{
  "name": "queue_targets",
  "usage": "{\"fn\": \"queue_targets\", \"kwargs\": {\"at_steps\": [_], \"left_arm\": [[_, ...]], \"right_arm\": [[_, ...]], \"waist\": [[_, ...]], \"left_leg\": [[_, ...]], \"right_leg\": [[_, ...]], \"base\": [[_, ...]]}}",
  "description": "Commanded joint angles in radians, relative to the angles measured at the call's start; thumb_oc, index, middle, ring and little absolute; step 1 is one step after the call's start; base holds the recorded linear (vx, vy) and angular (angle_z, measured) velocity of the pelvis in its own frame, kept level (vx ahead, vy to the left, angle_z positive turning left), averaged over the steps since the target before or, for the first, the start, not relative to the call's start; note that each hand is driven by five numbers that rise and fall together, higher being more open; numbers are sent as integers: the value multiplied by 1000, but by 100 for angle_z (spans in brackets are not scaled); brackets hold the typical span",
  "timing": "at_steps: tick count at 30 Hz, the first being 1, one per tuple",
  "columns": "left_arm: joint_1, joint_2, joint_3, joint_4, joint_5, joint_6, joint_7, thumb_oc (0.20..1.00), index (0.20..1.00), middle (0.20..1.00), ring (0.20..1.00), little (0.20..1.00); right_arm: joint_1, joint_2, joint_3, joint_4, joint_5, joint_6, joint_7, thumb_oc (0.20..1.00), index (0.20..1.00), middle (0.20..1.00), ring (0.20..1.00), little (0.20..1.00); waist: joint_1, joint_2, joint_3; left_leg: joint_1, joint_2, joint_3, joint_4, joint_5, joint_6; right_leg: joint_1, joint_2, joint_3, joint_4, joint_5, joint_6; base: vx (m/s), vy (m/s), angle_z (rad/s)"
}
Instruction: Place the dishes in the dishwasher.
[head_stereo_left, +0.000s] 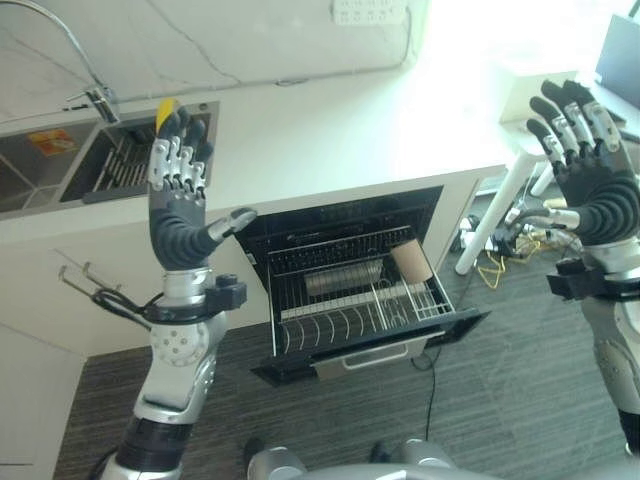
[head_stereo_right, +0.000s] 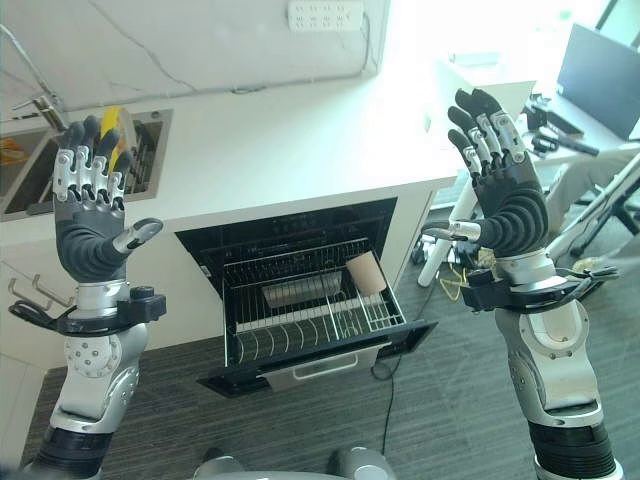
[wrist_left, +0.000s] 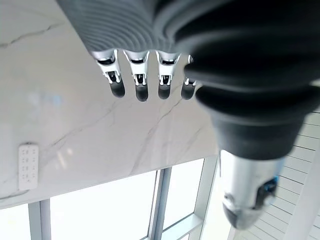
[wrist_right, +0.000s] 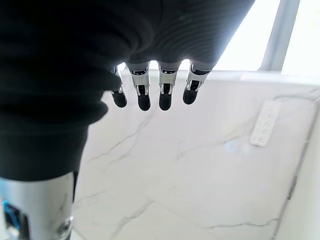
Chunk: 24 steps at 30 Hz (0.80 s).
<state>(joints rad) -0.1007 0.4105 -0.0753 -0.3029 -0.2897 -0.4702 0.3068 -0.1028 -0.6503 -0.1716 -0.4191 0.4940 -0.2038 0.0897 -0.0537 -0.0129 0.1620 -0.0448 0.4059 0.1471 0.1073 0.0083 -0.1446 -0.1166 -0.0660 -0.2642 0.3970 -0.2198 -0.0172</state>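
Your dish sits in the sink basin (head_stereo_left: 130, 160) at the left end of the tabletop (head_stereo_left: 340, 130): a yellow plate stands in a dark rack, partly hidden by your left fingertips. It lies just behind and beyond your left hand (head_stereo_left: 178, 175), so that arm is clearly the nearer one. The left hand is raised upright, fingers (head_stereo_left: 172, 160) straight and spread, holding nothing. The right hand (head_stereo_right: 500, 170) is also raised, well off to the right, fingers extended and empty.

Below the tabletop's front edge, one dishwasher (head_stereo_left: 350, 290) stands open with its one rack (head_stereo_left: 345, 315) pulled out between your arms. You can see one tan cup (head_stereo_left: 411, 260) and one grey cylinder (head_stereo_left: 345, 277) lying on its side, long axis across the rack.
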Motion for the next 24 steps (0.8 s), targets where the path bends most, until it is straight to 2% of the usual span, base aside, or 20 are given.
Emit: {"fn": "queue_targets", "kwargs": {"at_steps": [1, 2, 3, 4, 6, 7, 8, 9, 10, 11, 14, 15, 17, 20, 24], "left_arm": [[31, 34, 19, -94, 12, -63, 14, 1000, 1000, 1000, 1000, 1000], [27, 39, 19, -92, -2, -62, 7, 1000, 1000, 1000, 1000, 1000], [8, 45, 10, -86, -32, -49, -17, 1000, 1000, 1000, 1000, 1000], [-9, 43, 3, -83, -31, -48, -29, 1000, 1000, 1000, 1000, 1000], [-32, 42, -2, -86, -29, -50, -52, 1000, 1000, 1000, 1000, 1000], [-29, 39, -2, -88, -31, -58, -58, 1000, 1000, 1000, 1000, 1000], [-22, 36, 4, -94, -22, -62, -55, 1000, 1000, 1000, 1000, 1000], [-25, 46, 11, -94, -27, -60, -51, 1000, 1000, 1000, 1000, 1000], [-39, 57, 14, -95, -50, -44, -56, 1000, 1000, 1000, 1000, 1000], [-43, 62, 13, -97, -62, -38, -61, 1000, 1000, 1000, 1000, 1000], [-41, 63, 5, -106, -55, -49, -55, 1000, 1000, 1000, 1000, 1000], [-36, 60, 7, -113, -49, -53, -51, 1000, 1000, 1000, 1000, 1000], [-21, 66, 19, -115, -77, -46, -56, 1000, 1000, 1000, 1000, 1000], [9, 62, 34, -118, -93, -42, -59, 1000, 1000, 1000, 1000, 1000], [19, 64, 35, -127, -89, -42, -45, 1000, 1000, 1000, 1000, 1000]], "right_arm": [[-31, -57, -55, -74, 41, -59, 8, 1000, 1000, 1000, 1000, 1000], [-29, -56, -62, -74, 40, -58, 5, 1000, 1000, 1000, 1000, 1000], [-15, -40, -75, -77, 12, -61, -18, 1000, 1000, 1000, 1000, 1000], [-2, -26, -82, -82, 0, -67, -32, 1000, 1000, 1000, 1000, 1000], [40, 18, -100, -99, 6, -89, -33, 1000, 1000, 1000, 1000, 1000], [46, 35, -103, -102, -8, -89, -31, 1000, 1000, 1000, 1000, 1000], [35, 47, -88, -100, -23, -80, -33, 1000, 1000, 1000, 1000, 1000], [33, 39, -79, -100, -15, -82, -41, 1000, 1000, 1000, 1000, 1000], [39, 23, -75, -102, -4, -83, -63, 1000, 1000, 1000, 1000, 1000], [44, 11, -74, -104, 2, -85, -74, 1000, 1000, 1000, 1000, 1000], [51, 3, -68, -99, -2, -98, -79, 1000, 1000, 1000, 1000, 1000], [54, -3, -62, -94, -3, -106, -85, 1000, 1000, 1000, 1000, 1000], [53, -19, -74, -93, -5, -93, -93, 1000, 1000, 1000, 1000, 1000], [47, -18, -68, -104, -8, -81, -88, 1000, 1000, 1000, 1000, 1000], [46, -25, -62, -116, -23, -64, -99, 1000, 1000, 1000, 1000, 1000]], "waist": [[10, 6, -26], [7, 7, -26], [3, 7, -19], [-2, 3, -12], [-9, -7, 6], [2, -7, 10], [21, 7, 9], [25, 13, 2], [21, 8, -19], [13, 2, -25], [8, -12, -39], [15, -14, -48], [23, -14, -56], [36, -15, -64], [39, -19, -60]], "left_leg": [[84, -5, 80, -11, 18, -18], [84, -12, 93, -11, 10, -19], [73, -51, 104, 4, -8, -16], [66, -82, 106, 7, -14, -9], [74, -152, 127, -7, -25, 8], [87, -168, 136, -22, -30, 15], [117, -172, 166, -88, -15, 34], [127, -178, 182, -125, -2, 44], [125, -192, 168, -159, 20, 44], [124, -201, 151, -174, 30, 45], [120, -217, 128, -188, 33, 41], [102, -223, 113, -192, 29, 41], [93, -219, 114, -194, 42, 33], [80, -210, 129, -194, 60, 15], [41, -205, 155, -159, 76, 0]], "right_leg": [[13, -220, 18, -60, 69, 184], [10, -243, 13, -56, 76, 198], [7, -305, 11, -50, 114, 231], [4, -334, 15, -50, 162, 243], [-13, -400, 9, -55, 327, 272], [-22, -427, -15, -53, 375, 276], [-26, -427, -55, -35, 368, 273], [-21, -377, -74, -27, 319, 264], [15, -258, -85, -72, 243, 233], [35, -179, -73, -107, 206, 213], [75, -76, -59, -233, 177, 168], [117, -63, -51, -311, 171, 153], [141, -45, -52, -343, 169, 147], [174, -42, -76, -392, 179, 141], [208, -31, -76, -420, 179, 130]], "base": [[-13, 815, -20], [-27, 879, -1], [-32, 713, 33], [-37, 716, 57], [-29, 531, 65], [-29, 584, 58], [-16, 498, 14], [15, 437, -38], [41, 195, -60], [43, 64, -40], [-4, -104, 31], [-38, -235, 29], [-30, -207, 26], [-30, -145, 17], [-21, -91, 6]]}}
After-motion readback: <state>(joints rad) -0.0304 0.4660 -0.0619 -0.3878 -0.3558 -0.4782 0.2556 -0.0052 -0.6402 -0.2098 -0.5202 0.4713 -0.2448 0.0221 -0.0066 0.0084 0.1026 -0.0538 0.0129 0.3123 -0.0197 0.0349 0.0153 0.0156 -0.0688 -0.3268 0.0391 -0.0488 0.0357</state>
